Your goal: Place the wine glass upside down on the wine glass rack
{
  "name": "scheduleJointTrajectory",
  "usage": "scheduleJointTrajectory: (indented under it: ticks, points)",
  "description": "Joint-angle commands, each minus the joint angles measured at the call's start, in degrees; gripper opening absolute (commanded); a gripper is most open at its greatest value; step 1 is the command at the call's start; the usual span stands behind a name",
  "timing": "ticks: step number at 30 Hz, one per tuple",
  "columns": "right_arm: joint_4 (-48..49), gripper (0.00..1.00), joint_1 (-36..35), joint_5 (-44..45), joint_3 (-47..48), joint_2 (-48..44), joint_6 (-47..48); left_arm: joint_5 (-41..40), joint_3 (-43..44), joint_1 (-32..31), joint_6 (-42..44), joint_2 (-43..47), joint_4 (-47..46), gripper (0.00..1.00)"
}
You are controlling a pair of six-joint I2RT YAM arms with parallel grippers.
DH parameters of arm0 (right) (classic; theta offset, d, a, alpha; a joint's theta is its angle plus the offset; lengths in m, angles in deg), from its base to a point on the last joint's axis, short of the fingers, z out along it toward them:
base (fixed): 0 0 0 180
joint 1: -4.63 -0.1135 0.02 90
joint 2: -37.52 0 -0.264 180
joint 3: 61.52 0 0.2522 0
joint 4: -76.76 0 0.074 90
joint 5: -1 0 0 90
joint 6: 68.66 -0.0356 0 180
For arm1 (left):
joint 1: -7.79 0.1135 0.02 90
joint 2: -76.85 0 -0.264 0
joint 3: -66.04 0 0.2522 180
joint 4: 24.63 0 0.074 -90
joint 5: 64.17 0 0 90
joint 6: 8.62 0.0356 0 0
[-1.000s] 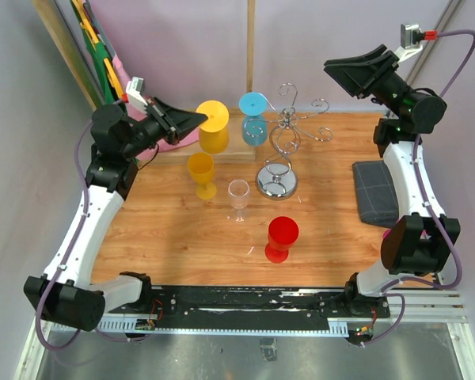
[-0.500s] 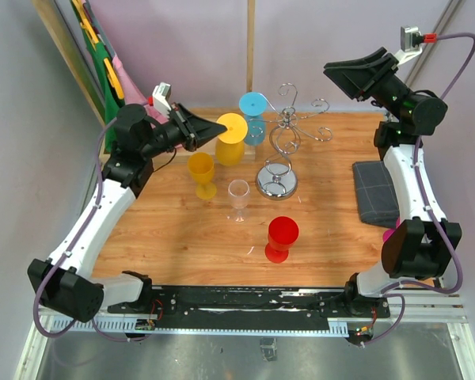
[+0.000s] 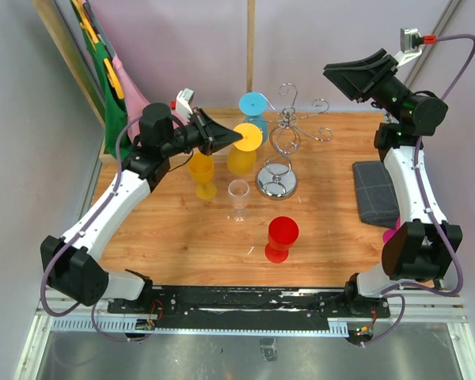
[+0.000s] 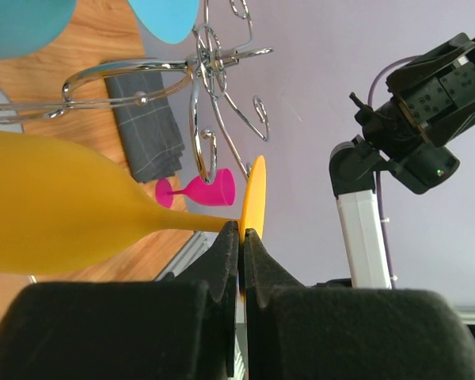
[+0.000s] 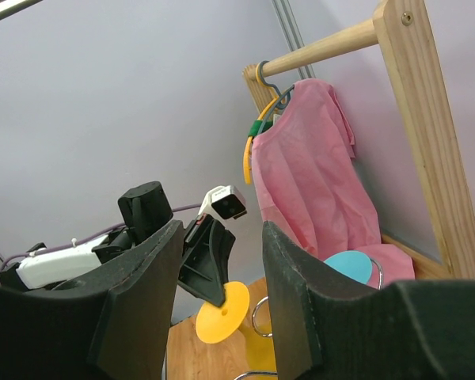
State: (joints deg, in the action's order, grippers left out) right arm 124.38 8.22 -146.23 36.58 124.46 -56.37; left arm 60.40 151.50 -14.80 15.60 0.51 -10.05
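Observation:
My left gripper is shut on the round foot of a yellow wine glass, held upside down in the air just left of the chrome wine glass rack. In the left wrist view the gripper pinches the yellow foot, the yellow bowl lies left and the rack's curled arms are close ahead. A blue glass hangs upside down on the rack. My right gripper is open and empty, held high at the back right; its view shows the yellow foot.
A second yellow glass, a clear glass and a red glass stand on the wooden table. A grey folded cloth lies at the right, a magenta glass beside it. A pink garment hangs behind.
My left arm has carried the yellow glass rightward from the back left toward the rack. The right arm has not moved.

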Motion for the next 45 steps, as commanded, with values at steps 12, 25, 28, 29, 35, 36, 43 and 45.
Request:
scheduleJointTrajectory:
  ticks: [12,25,28,29,35,36,43,45]
  points:
    - [0.3,0.46,0.5,-0.2,-0.8,-2.4,1.9,-1.5,8.8,-3.8,2.9,-6.7,-0.1,0.0]
    - [0.0,0.46,0.5,-0.2,-0.8,-2.3,2.3,-5.3,12.0,-5.3,4.6,-9.2,2.1,0.0]
    - [0.2,0.46,0.5,-0.2,-1.1,-2.2,2.3,-6.8,12.1,-5.6,4.6,-9.2,2.0,0.0]
    - [0.3,0.46,0.5,-0.2,-1.3,-2.2,2.3,-7.0,12.1,-5.7,4.6,-9.3,1.7,0.0]
    - [0.3,0.46,0.5,-0.2,-1.5,-2.4,2.3,-7.0,13.7,-6.4,4.3,-11.1,1.5,0.0]
    - [0.3,0.46,0.5,-0.2,-1.5,-2.4,2.3,-7.0,14.0,-6.5,4.2,-11.4,1.3,0.0]
    - [0.1,0.46,0.5,-0.3,-1.9,-2.6,2.5,-8.1,15.3,-6.9,3.8,-12.8,0.7,0.0]
    - [0.1,0.46,0.5,-0.3,-1.9,-2.7,2.6,-8.9,15.4,-6.9,3.8,-12.8,0.6,0.0]
